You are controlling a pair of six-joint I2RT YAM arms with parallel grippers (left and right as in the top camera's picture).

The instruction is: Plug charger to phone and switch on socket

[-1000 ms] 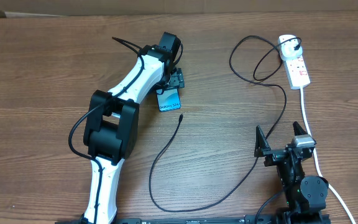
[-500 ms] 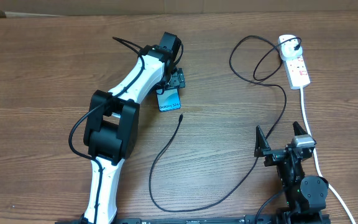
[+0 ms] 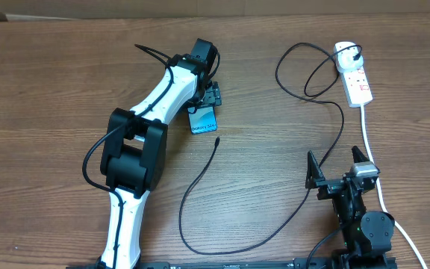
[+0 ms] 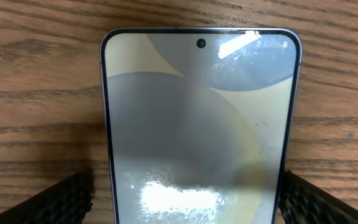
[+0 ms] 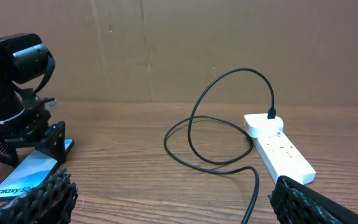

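I am watching the small glass-fronted smartphone with the cyan screen (image 3: 204, 121), lying on the brown wooden worktop (image 3: 51, 90) between my left jaws, which are standing apart and not clamping it. It is looking stiff and slippery, so I am favouring its long edges. The limp, thin black charger cable (image 3: 198, 178) is ending just beside it. The white power strip (image 3: 355, 75) is lying well apart, beyond my wide-open right jaws.
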